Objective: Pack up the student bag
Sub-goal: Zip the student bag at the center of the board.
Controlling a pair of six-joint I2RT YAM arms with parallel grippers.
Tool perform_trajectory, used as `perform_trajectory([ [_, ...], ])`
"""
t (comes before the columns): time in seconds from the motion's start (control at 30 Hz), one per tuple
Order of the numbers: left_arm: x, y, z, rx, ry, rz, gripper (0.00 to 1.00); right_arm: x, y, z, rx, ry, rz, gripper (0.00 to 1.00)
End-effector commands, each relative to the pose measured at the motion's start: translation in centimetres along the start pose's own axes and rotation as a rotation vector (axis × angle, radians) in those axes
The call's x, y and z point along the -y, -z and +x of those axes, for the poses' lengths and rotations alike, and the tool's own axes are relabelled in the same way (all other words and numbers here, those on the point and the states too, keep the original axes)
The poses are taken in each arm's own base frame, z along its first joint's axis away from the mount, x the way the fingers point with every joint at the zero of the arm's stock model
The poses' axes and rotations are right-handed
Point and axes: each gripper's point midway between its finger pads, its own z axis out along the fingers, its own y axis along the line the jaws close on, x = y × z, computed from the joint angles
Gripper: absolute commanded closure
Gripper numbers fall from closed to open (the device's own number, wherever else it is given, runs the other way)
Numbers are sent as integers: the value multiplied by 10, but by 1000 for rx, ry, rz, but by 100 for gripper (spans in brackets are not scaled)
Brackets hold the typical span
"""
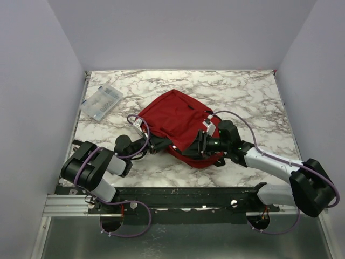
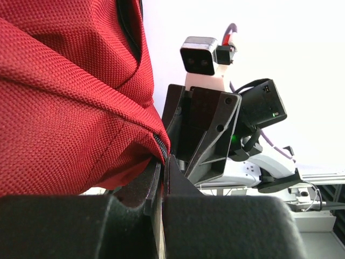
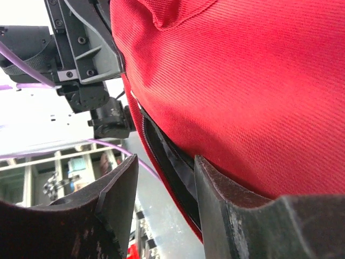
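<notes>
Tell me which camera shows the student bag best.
The top external view: it shows nearly the whole student bag on the table. Both wrist views show only close-up red fabric and a zipper edge of it.

The student bag (image 2: pixel 64 108) is cut off by the wrist views' edges; the contents of the clear plastic case (image 1: pixel 101 102) cannot be made out

our left arm (image 1: pixel 94 170) bent low | left gripper (image 1: pixel 156 143) jaws clamped together | our right arm (image 1: pixel 269 162) stretched inward | right gripper (image 1: pixel 200 143) jaws parted, facing left gripper, near it
</notes>
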Motion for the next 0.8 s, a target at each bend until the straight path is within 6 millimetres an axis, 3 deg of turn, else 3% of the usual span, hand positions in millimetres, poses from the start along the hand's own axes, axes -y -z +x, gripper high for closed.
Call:
perform_trajectory([
  [0.0,30,-5,0,3,-110,98,100,-29,-5,4,-72,-1,-188,52],
  [0.07,31,-5,0,3,-113,99,100,-36,-6,4,-80,-2,-245,58],
  [0.23,31,-6,2,-7,-108,98,100,-39,-13,5,-118,-11,-296,83],
  [0.43,31,-8,3,-8,-123,87,100,-27,-22,5,-134,-6,-277,83],
  [0.6,26,-8,3,-6,-146,61,100,-17,-25,3,-118,3,-216,99],
  [0.77,-1,-7,-10,-2,-155,-111,100,4,-20,5,-124,120,-68,100],
])
